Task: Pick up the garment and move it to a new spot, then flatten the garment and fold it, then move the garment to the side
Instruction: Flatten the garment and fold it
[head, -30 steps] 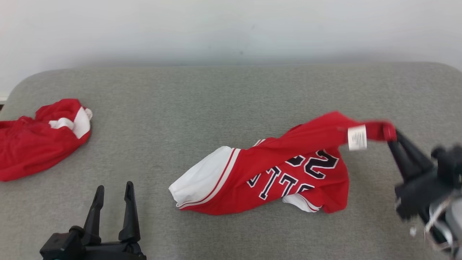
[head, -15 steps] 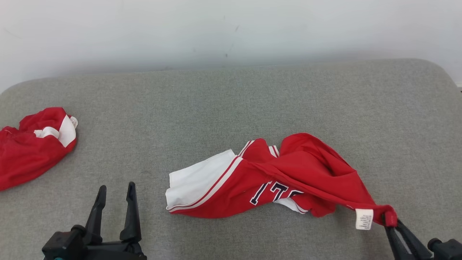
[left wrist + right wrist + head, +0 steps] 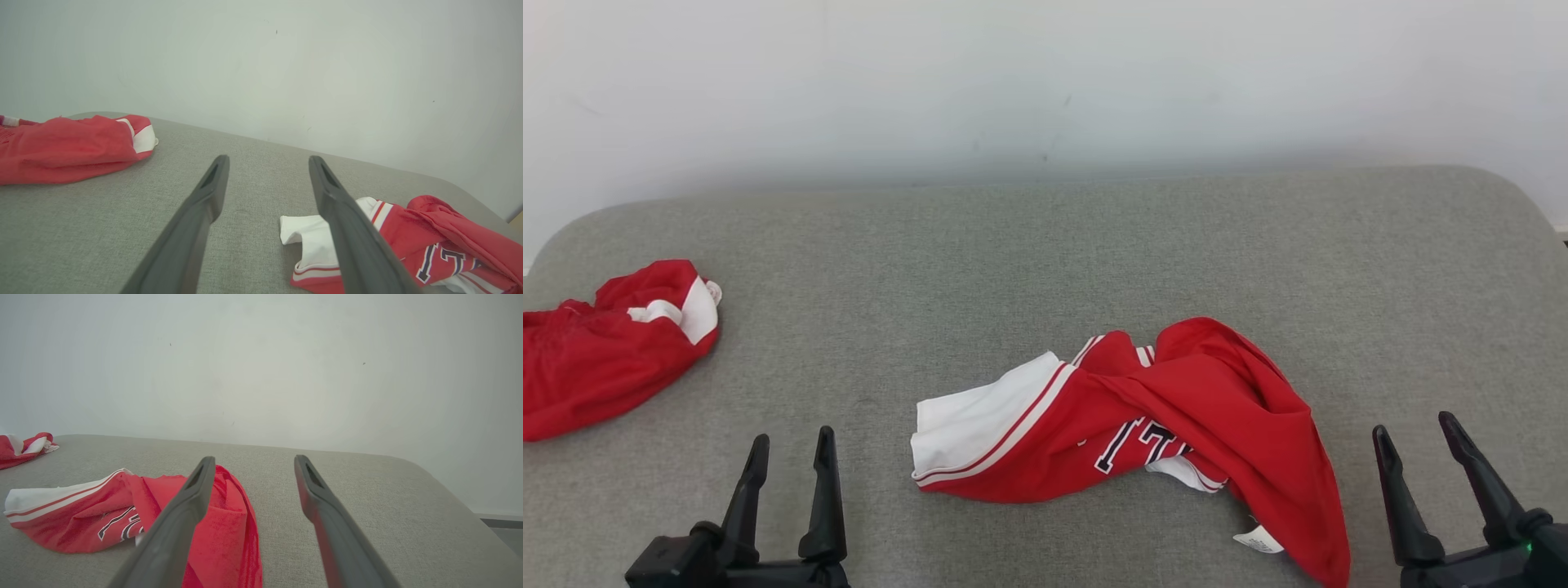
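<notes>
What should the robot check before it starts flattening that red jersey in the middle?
1. Left gripper open, empty: ok.
2. Right gripper open, empty: ok.
3. Jersey lies on the grey surface, free of both grippers: ok.
4. Jersey flat: not ok, bunched and twisted.
5. Other red garment apart from it, far left: ok.
6. Where the jersey's corners are: cannot tell, folded under.

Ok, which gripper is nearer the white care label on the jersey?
Right. The right gripper stands open just right of the care label; the left gripper is across the whole jersey, past its white end.
</notes>
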You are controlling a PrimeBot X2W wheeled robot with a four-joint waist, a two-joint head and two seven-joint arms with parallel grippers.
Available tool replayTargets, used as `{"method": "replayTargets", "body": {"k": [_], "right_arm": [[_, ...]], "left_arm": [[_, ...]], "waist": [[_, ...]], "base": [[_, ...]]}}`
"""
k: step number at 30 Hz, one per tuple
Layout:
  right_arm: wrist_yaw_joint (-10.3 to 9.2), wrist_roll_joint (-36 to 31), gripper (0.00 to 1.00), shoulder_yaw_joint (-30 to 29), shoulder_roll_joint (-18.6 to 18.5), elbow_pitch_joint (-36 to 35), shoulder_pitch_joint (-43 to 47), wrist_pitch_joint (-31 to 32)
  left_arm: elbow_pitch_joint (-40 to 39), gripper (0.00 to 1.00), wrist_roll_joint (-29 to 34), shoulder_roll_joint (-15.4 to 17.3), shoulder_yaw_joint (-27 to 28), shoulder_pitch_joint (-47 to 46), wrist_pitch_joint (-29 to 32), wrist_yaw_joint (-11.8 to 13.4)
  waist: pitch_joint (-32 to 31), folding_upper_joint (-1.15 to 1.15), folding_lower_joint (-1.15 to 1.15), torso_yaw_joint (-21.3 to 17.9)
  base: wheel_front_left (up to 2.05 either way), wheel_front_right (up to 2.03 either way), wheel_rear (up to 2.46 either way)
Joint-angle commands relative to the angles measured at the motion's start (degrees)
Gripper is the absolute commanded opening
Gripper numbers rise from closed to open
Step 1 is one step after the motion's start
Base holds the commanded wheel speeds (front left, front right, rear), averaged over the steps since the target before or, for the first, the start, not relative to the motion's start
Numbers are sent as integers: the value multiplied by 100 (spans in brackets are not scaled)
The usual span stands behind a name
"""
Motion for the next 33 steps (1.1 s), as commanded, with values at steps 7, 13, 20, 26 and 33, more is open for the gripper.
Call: {"method": "replayTargets", "body": {"k": [7,13,20,26,33], "right_arm": [[-15,-128,100,82,385,97,-71,-3],[-15,-130,100,144,434,178,-251,-3],[-15,-101,100,136,483,347,-517,-3],[-15,-62,100,116,569,459,-742,-4],[-15,-50,100,149,683,558,-851,-3]], "left_arm": [[-8,100,106,6,47,12,-5,-18],[113,100,332,31,95,-387,-5,-163],[925,100,62,645,-482,-1763,327,-351],[1283,100,-1037,1461,-1399,-2740,1558,-340],[1501,100,-2068,2113,-2135,-2955,2627,-342]], "waist": [[11,0,1,135],[156,0,1,59],[474,0,1,-154],[677,0,1,-441],[790,0,1,-679]], "base": [[0,0,0],[0,0,0],[0,0,0],[0,0,0],[0,0,0]]}}
